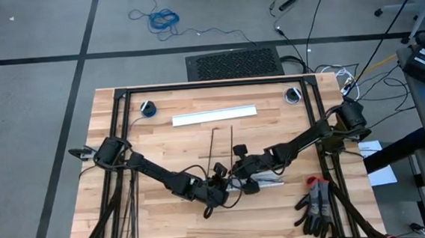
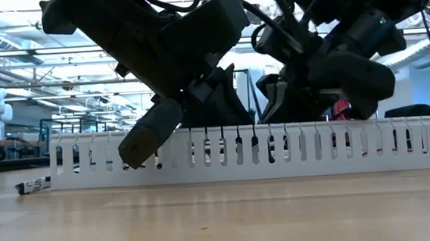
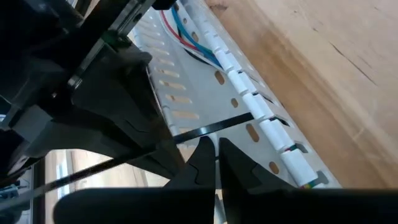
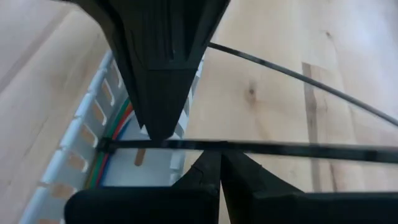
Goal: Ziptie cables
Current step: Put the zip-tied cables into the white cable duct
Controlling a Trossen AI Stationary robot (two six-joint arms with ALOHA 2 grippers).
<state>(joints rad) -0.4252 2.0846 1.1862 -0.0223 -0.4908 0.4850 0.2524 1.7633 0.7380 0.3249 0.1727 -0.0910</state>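
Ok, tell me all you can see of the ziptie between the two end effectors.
The ziptie is a thin, flat, glossy black plastic strip, drawn straight. One end meets the coloured wires in the white slotted channel, seemingly looped round them. The shut right end effector and shut left end effector both touch it at their tips; whether either pinches it is unclear.
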